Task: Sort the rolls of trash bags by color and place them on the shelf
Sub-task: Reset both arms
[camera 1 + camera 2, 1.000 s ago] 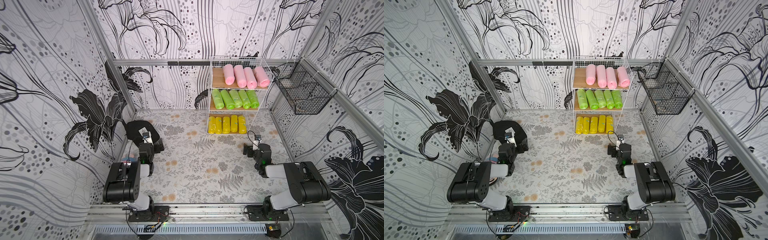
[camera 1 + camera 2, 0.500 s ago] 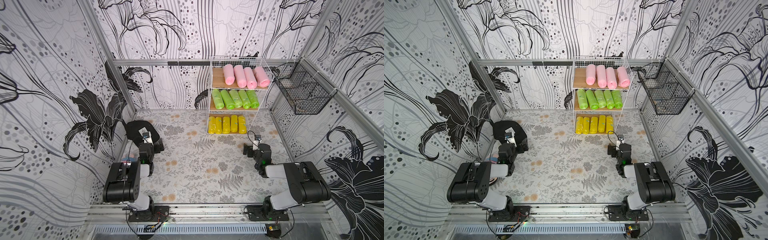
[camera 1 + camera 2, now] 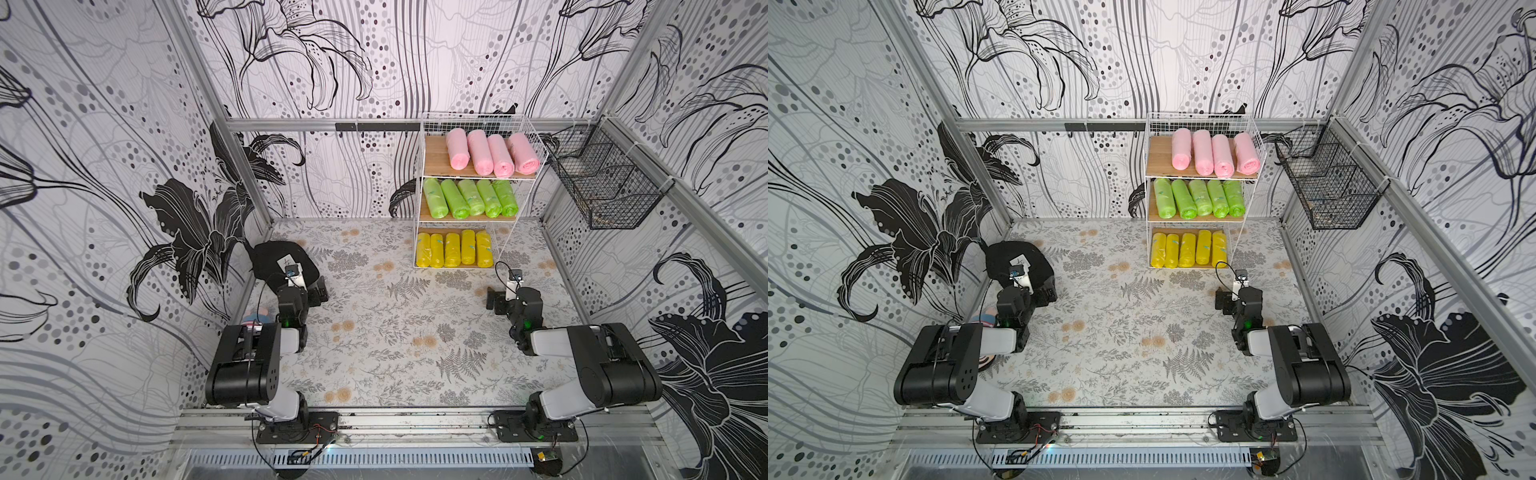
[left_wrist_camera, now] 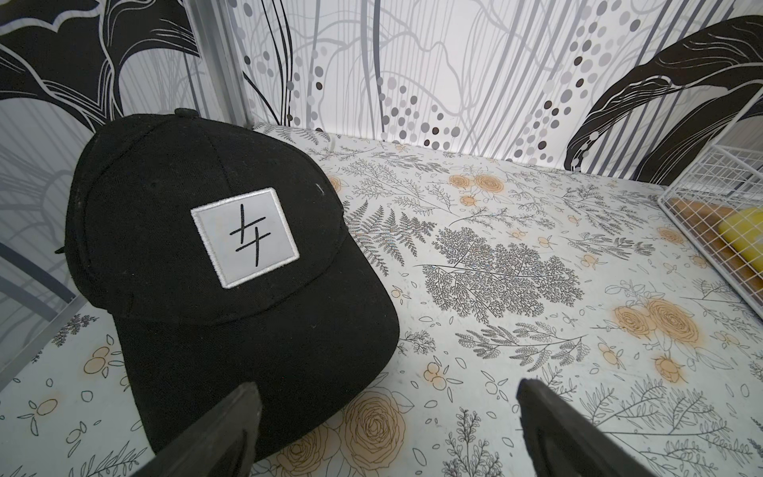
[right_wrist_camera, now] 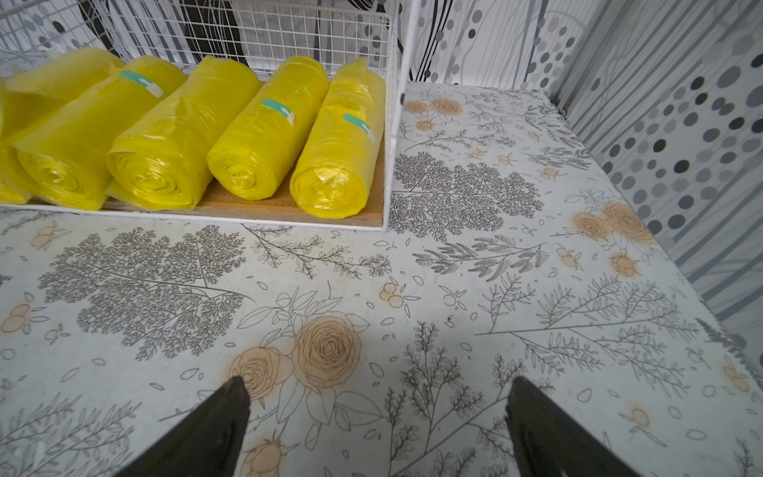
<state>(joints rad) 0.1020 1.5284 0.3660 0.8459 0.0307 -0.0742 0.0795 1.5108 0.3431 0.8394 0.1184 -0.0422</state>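
Both grippers spread wide, nothing held: all rolls sit on the shelf, one colour per tier.

R gripper [image 5: 376,384] is low over the table [image 5: 495,268], jaws wide apart w/ nothing btwn them. The shelf [image 5: 285,204] stands just ahead of it, w/ the yellow rolls [image 5: 256,124] side by side on the bottom board, ends facing the gripper, not touching it. In both top views there are 5 yellow at the bottom, 5 green rolls [image 3: 469,198] on the mid board and 4 pink rolls [image 3: 490,153] on top, above and ahead of R gripper. L gripper [image 4: 386,394] is likewise spread & empty, w/ the shelf well apart, off to its front-right. A black cap [image 4: 186,247] lies right ahead of it, brim by one fingertip — can't tell if they touch. A black wire basket [image 3: 602,183] hangs on the wall, up and to the right of R gripper.
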